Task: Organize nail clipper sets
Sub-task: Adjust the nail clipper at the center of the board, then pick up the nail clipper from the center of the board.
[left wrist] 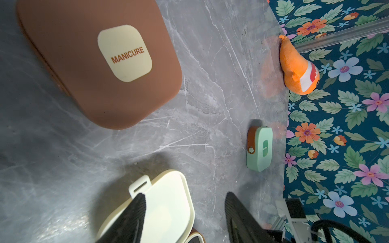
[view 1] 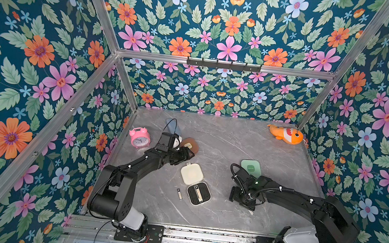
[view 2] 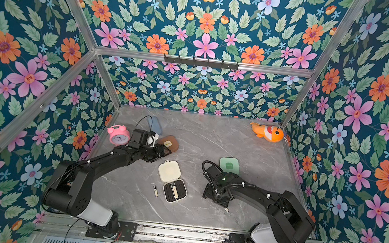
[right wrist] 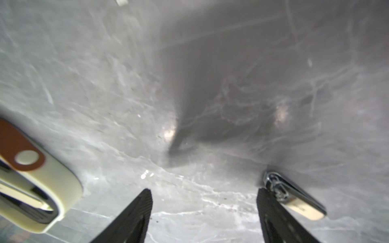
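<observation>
Open cream case [view 1: 192,174] — 1 clipper [view 1: 199,193] inside

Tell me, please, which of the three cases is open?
The cream case: its lid is folded back, showing the black insert. The brown case and the mint green case are both shut.
</observation>
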Motion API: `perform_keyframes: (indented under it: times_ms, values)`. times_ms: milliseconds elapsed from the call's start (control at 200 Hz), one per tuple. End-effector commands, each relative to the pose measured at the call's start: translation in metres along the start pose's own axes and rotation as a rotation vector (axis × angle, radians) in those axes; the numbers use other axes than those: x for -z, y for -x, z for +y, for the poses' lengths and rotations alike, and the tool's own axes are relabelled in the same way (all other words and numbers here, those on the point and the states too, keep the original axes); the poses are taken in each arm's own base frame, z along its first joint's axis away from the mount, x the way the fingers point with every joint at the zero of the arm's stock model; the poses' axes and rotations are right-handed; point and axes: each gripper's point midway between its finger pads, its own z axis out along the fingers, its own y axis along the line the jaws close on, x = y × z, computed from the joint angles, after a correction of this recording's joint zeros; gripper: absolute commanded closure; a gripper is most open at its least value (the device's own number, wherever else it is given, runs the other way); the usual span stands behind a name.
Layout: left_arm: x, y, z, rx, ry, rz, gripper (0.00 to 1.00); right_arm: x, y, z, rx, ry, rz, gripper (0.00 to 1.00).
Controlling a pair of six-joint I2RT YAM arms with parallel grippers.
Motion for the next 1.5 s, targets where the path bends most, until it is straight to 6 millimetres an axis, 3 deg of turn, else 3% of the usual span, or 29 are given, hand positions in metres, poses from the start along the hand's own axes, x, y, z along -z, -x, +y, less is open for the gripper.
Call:
perform_keyframes:
  times_ms: [0,105,215,330,770,1115,1495]
  values:
    - [0.001,0.002,-0.002,-0.001,-0.009,-0.009,0.37,0.006,0.008,-0.002,0.054,-0.027,-0.022,0.21]
    - [0.001,0.001,-0.002,0.000,-0.009,-0.008,0.37,0.018,0.014,0.003,0.092,-0.021,-0.045,0.23]
    - [0.000,0.001,-0.001,0.002,-0.007,-0.006,0.37,0.025,0.018,-0.008,0.092,-0.035,-0.050,0.27]
    - [-0.002,-0.001,0.001,0.005,-0.009,0.001,0.37,0.020,0.013,-0.023,0.079,-0.029,-0.003,0.34]
    - [-0.008,-0.005,0.002,0.016,-0.018,0.016,0.37,0.000,-0.013,-0.053,0.071,-0.100,0.101,0.35]
    - [-0.011,-0.007,0.002,0.020,-0.023,0.021,0.37,-0.007,-0.011,-0.045,0.084,-0.089,0.114,0.66]
    - [-0.016,-0.014,0.004,0.028,-0.029,0.032,0.37,-0.011,-0.002,-0.033,0.113,-0.094,0.119,0.75]
